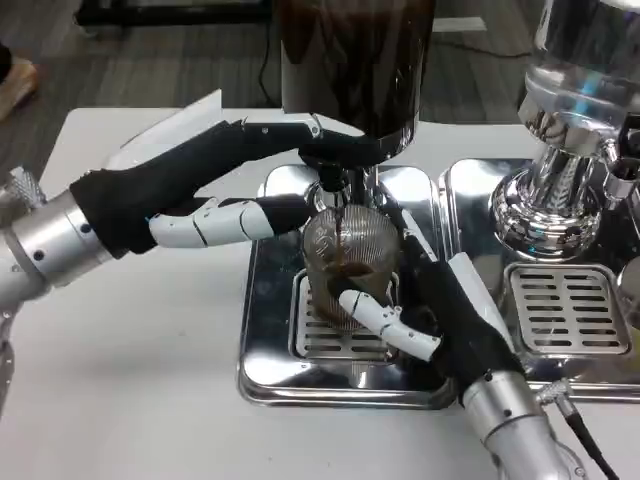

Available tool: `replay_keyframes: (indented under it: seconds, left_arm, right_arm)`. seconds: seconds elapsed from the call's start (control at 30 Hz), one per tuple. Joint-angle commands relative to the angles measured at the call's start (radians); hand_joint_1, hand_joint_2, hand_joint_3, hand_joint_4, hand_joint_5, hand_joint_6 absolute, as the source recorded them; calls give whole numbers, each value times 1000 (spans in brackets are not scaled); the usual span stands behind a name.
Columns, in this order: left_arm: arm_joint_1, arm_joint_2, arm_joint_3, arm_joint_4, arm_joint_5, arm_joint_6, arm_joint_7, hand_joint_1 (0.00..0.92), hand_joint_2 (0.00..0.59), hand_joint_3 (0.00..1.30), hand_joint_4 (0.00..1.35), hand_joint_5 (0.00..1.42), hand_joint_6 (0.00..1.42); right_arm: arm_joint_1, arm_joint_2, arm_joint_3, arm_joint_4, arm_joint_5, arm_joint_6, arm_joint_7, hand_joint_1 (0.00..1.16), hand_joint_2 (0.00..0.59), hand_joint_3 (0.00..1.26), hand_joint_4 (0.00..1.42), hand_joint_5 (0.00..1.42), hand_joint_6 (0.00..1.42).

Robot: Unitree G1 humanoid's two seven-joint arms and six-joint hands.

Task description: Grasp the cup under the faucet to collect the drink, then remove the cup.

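A clear ribbed cup [345, 258] stands on the drip grille [318, 335] of the steel dispenser base, directly under the faucet [332, 185]. A dark stream runs from the faucet into the cup, and brown drink sits in its lower half. My right hand [440, 310] wraps the cup from the right, one white finger crossing its front near the bottom. My left hand [215, 185] reaches in from the left at the faucet; its upper fingers lie on the black tap lever [345, 150], lower fingers pointing toward the cup's rim.
The dark drink tank [355, 60] rises behind the faucet. A second chrome dispenser [560, 190] with its own grille [565, 310] stands at the right, close to my right forearm. White table stretches to the left and front.
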Motion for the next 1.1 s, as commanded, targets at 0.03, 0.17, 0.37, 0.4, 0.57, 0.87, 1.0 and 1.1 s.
replay_keyframes:
  seconds: [0.03,0.17,0.37,0.4,0.57,0.87,1.0,1.1]
  left_arm:
    - [49,28,-20,-5,44,18,-31,0,164,329,284,316,275]
    - [55,31,-20,-15,45,25,-25,0,166,330,284,316,275]
    - [59,33,-19,-22,48,31,-18,0,168,331,290,316,275]
    - [58,33,-19,-21,48,32,-18,0,168,331,290,316,275]
    - [63,32,-11,-23,48,32,-5,0,170,331,293,316,275]
    - [82,11,42,-17,24,34,73,0,138,281,247,320,296]
    - [102,-11,90,-21,11,29,138,0,122,212,164,276,327]
    - [109,-20,117,-24,8,41,167,0,112,195,146,258,331]
  right_arm:
    - [-38,9,1,37,8,-8,-2,495,194,0,0,0,88]
    - [-47,6,7,45,2,-8,-2,497,193,0,0,0,92]
    - [-54,3,11,50,-9,-8,-7,538,177,0,0,0,99]
    - [-56,3,11,51,-10,-8,-8,543,177,0,0,0,100]
    - [-54,7,9,50,-8,-9,-11,551,179,0,0,0,100]
    - [-53,9,13,47,-20,-3,-25,562,180,0,0,0,108]
    - [-54,8,16,47,-22,-1,-27,571,175,0,0,0,120]
    - [-56,9,18,49,-22,1,-27,574,175,0,0,0,124]
